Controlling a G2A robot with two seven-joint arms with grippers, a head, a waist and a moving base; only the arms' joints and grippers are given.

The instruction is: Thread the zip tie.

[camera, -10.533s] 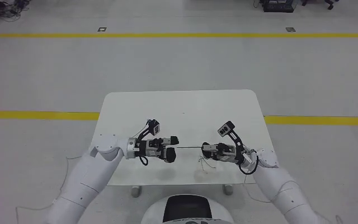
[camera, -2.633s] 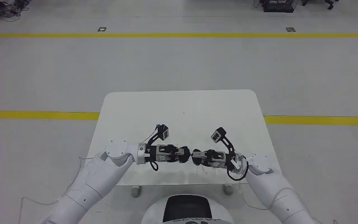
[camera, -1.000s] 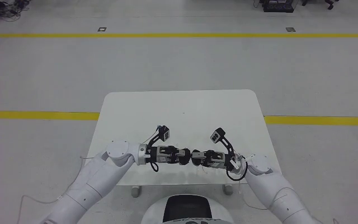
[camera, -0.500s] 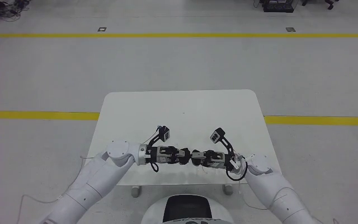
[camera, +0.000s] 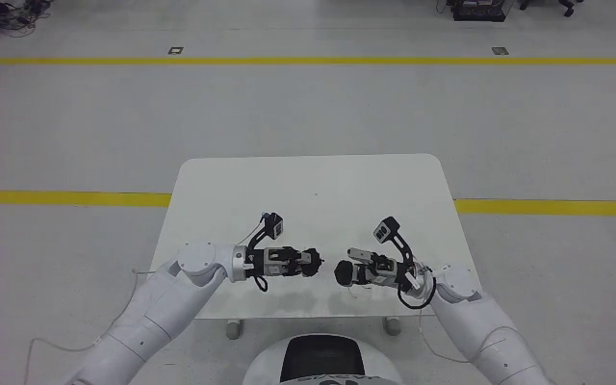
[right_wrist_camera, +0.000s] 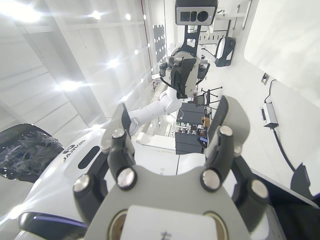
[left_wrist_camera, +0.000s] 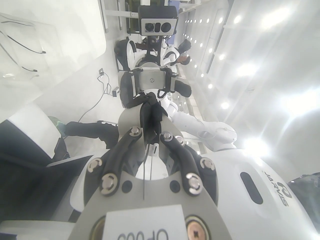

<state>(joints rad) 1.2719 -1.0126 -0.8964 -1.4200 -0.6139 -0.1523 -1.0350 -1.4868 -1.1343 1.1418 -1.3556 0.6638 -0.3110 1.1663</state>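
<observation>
left end effector (camera: pixel 315 262) pinches zip tie (left_wrist_camera: pixel 144 176); loose ties (left_wrist_camera: pixel 28 47) on table (camera: pixel 308 183).

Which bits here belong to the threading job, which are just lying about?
Job: thin black plastic zip tie; left gripper, fingers shut on it; right gripper, open and empty.
Lying about: loose thin black ties on the white table.

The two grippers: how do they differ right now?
The left gripper is shut tight; the right gripper is open wide. The left gripper holds a thin black zip tie; the right gripper holds nothing. Both hover over the white table, tips facing each other across a gap.
</observation>
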